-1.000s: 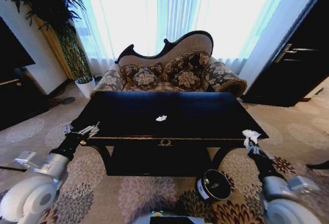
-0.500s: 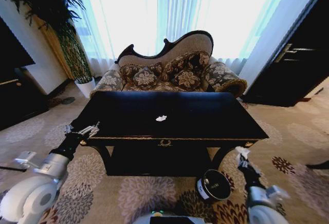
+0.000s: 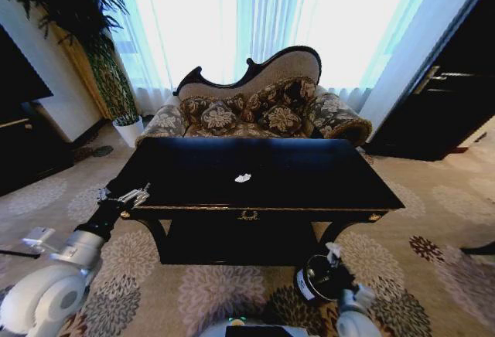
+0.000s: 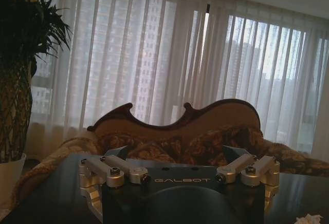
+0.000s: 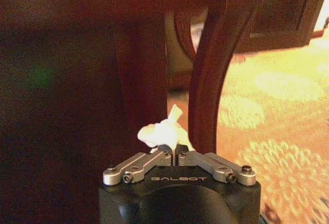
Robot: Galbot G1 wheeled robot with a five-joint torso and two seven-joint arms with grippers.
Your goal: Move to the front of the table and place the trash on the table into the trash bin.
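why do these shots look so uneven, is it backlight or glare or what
Head view: the bright curtained window backlights the room, the table top reads near black, and straight edges bow toward the frame edges. Left wrist view: dim, the sofa silhouetted against the curtains. Right wrist view: warm orange cast, the carpet washed out, the paper wad in the right gripper overexposed, the table legs in soft shadow.

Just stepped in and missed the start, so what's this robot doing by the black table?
It is clearing litter. The right end effector is shut on a crumpled white paper wad, held low above the small round black trash bin on the carpet. The left end effector waits open at the glossy black table's left corner. Another white paper wad lies on the tabletop.
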